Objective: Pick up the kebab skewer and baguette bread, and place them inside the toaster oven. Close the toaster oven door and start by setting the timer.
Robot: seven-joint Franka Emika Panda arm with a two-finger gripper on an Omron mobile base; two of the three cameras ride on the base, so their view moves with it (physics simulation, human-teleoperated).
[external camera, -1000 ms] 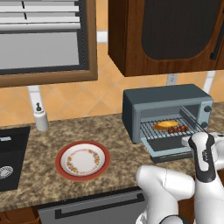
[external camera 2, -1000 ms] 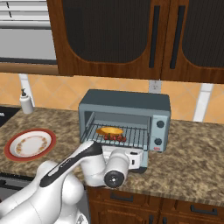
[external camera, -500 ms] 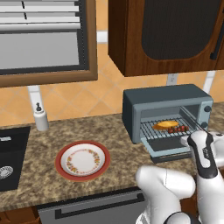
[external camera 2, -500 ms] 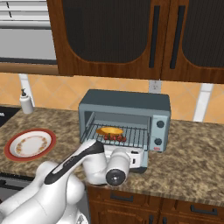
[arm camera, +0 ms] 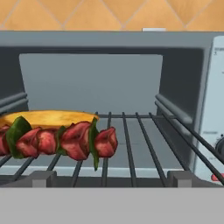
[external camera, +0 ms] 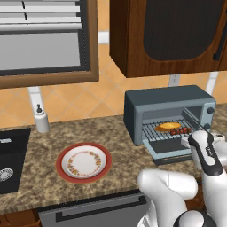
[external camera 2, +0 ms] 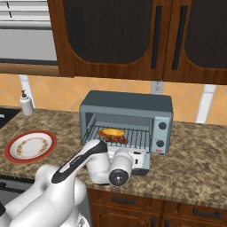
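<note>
The toaster oven (external camera: 168, 99) (external camera 2: 126, 104) stands open on the counter. Its door (external camera: 170, 153) lies dropped flat in front. On the wire rack lies the baguette bread (external camera: 167, 127) (external camera 2: 111, 132) (arm camera: 48, 118). The kebab skewer (external camera: 181, 131) (external camera 2: 116, 139) (arm camera: 65, 141) rests just in front of it, touching or nearly touching it. My gripper (external camera 2: 138, 158) (external camera: 185, 142) hovers low over the door, just outside the oven mouth, pointing in at the rack, open with nothing in it. The knobs (external camera 2: 162, 126) sit on the oven's right panel.
A red-rimmed plate (external camera: 83, 162) (external camera 2: 30, 146) lies on the granite counter left of the oven. A soap bottle (external camera: 41, 119) (external camera 2: 26, 104) stands at the back wall and a dark sink (external camera: 9, 159) sits far left. Wooden cabinets hang above the oven.
My forearm and hand have shifted slightly, staying in front of the open oven. The baguette and skewer have not moved on the rack.
</note>
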